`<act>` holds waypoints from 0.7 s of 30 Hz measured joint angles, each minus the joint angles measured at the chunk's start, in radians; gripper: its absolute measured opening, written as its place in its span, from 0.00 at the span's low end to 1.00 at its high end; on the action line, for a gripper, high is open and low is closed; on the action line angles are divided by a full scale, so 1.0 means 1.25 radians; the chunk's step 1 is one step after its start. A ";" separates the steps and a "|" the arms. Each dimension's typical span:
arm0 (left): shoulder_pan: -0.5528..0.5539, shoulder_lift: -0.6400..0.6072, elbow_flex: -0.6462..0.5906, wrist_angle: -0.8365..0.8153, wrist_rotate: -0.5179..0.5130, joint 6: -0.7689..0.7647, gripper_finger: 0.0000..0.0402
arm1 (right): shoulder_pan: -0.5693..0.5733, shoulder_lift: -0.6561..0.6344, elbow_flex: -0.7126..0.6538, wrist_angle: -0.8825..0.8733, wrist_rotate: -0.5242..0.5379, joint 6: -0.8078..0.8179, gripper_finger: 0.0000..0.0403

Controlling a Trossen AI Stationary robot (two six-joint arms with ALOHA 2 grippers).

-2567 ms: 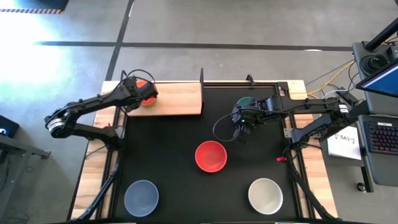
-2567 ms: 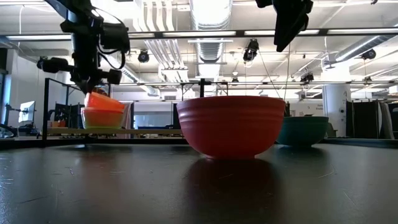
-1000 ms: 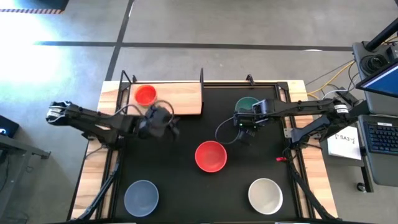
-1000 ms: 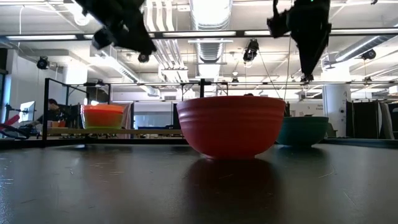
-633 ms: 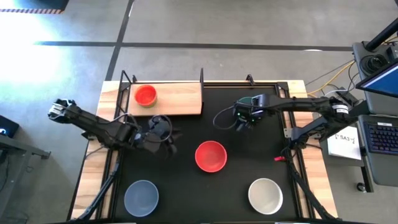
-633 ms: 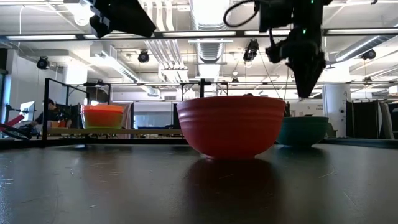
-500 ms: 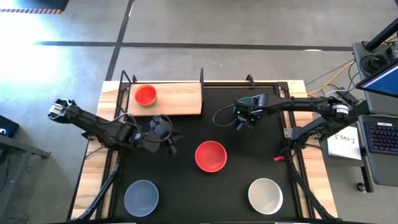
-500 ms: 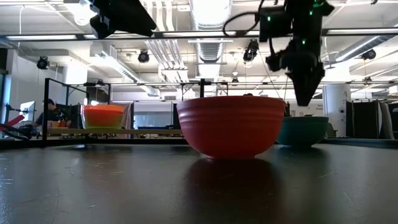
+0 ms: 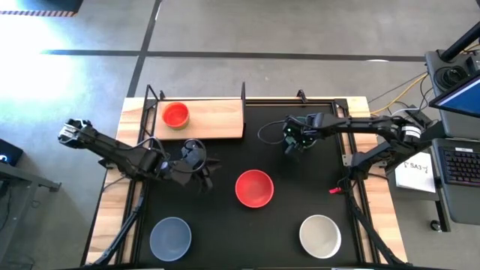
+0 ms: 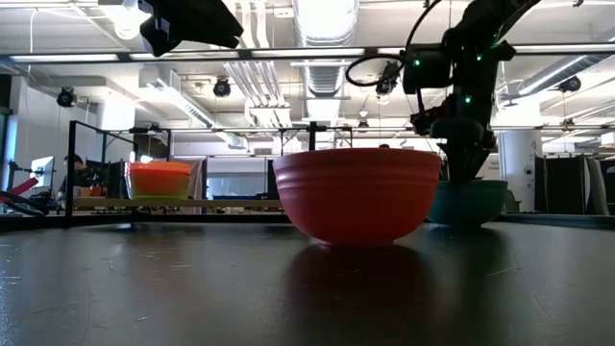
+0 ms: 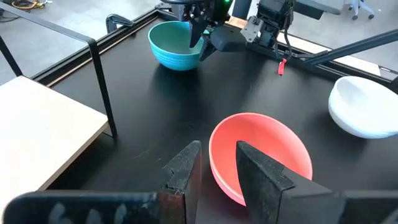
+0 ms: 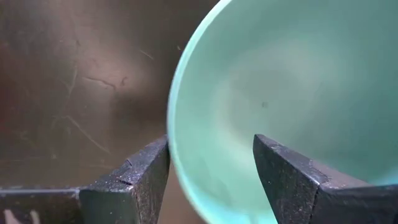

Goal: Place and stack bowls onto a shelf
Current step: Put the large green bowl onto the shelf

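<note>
The teal bowl [image 11: 177, 43] stands on the black mat near its far edge. My right gripper [image 12: 211, 174] is open and comes down over the bowl's rim [image 12: 177, 124]. One finger [image 12: 134, 177] is outside the wall and the other [image 12: 292, 174] is inside, and no touch shows. My left gripper [image 11: 214, 165] is open and hovers above the mat, left of the red bowl [image 9: 254, 187]. An orange-red bowl [image 9: 175, 115] sits on the pale wood shelf [image 9: 217, 118], nested in another bowl [image 10: 159, 190].
A grey-blue bowl [image 9: 170, 238] and a white bowl [image 9: 320, 235] stand near the mat's near edge. Thin black posts [image 11: 102, 81] rise at the shelf's corners. Cables loop at the right wrist [image 9: 270, 135]. Bare mat lies between the bowls.
My right gripper has moved toward the far edge and come down, so its fingers now straddle the teal bowl's rim. My left gripper has drifted a little toward the near edge, away from the shelf. The orange-red bowl has been set down in the other bowl on the shelf; no other bowl has moved.
</note>
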 joint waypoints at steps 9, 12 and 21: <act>-0.003 0.000 0.000 -0.002 0.003 0.000 0.21 | -0.030 0.000 -0.037 0.045 -0.003 -0.025 0.48; -0.003 0.000 0.000 -0.002 0.003 -0.001 0.21 | -0.031 0.000 -0.041 0.046 -0.003 -0.026 0.40; -0.003 0.000 0.000 -0.002 0.020 -0.001 0.21 | -0.030 0.000 -0.041 0.050 -0.005 -0.071 0.07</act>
